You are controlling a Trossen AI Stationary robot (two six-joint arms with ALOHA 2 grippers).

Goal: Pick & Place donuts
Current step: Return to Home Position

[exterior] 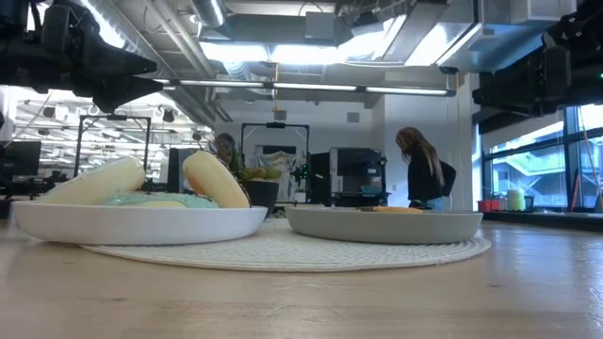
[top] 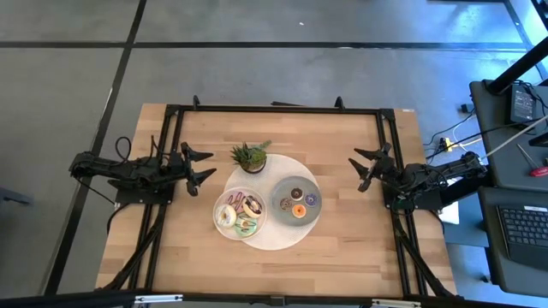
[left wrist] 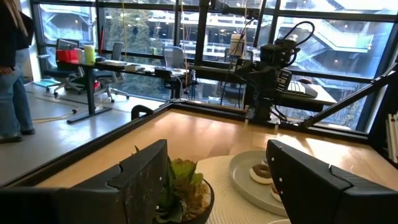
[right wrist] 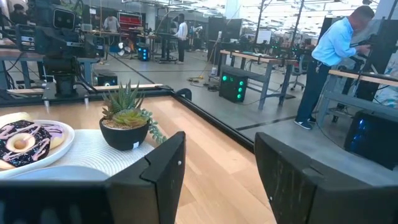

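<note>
Both arms are at the sides of the worktop (top: 342,248), I think because the sorting is finished & this is the home pose. The left gripper (top: 211,165) hangs near the left frame rail, jaws spread apart and holding nothing. The right gripper (top: 358,174) mirrors it on the right side, also released & empty.

The donuts are all in the middle. The big donuts (top: 239,214) lie packed on the white plate (top: 216,204), and in the low view some lean on each other. The small donuts (top: 298,203) lie flat & apart on the grey plate (top: 296,180). So they seem sorted by size. I see no donut loose on the wood.

Both plates sit close together on a round woven mat (top: 282,236). A potted plant (top: 249,156) stands just behind the plates, approx. between the 2 grippers. Its leaves are the only obstacle if an arm reaches to the centre. People in the room are well apart from the worktop, so no obstruction there.
</note>
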